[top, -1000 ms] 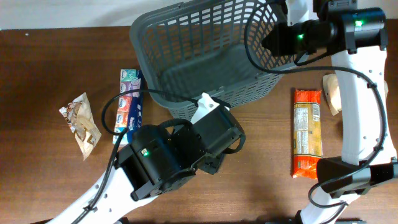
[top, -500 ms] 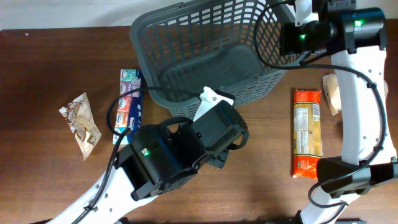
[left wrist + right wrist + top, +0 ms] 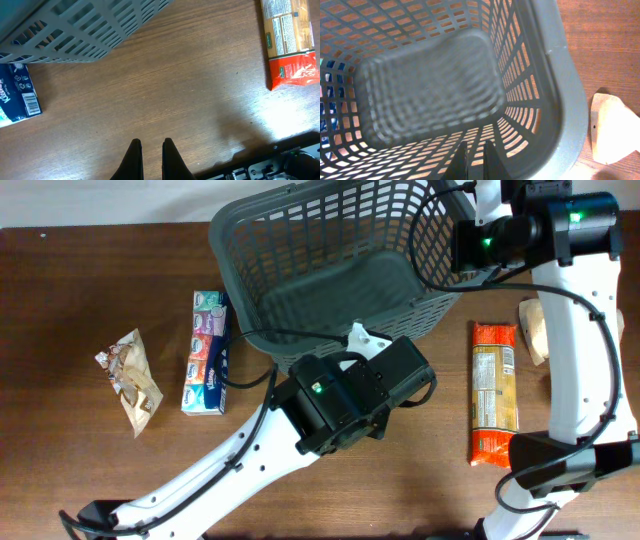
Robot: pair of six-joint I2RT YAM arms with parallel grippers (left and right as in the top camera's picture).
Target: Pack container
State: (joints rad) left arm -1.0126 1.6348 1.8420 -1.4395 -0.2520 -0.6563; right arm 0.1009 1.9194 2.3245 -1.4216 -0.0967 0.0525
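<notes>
Two arms work over a brown wooden table. The container sits at the top centre of the overhead view, tilted, with its lattice walls and solid floor facing the camera. The left gripper hangs above bare wood just below the basket's lower wall, its fingers drawn together with only a sliver between them. The right gripper is above the basket's rim at the upper right, fingers together; whether they pinch it I cannot tell. A tissue box and a crinkled snack wrapper lie at the left. An orange packet and a beige pouch lie at the right.
</notes>
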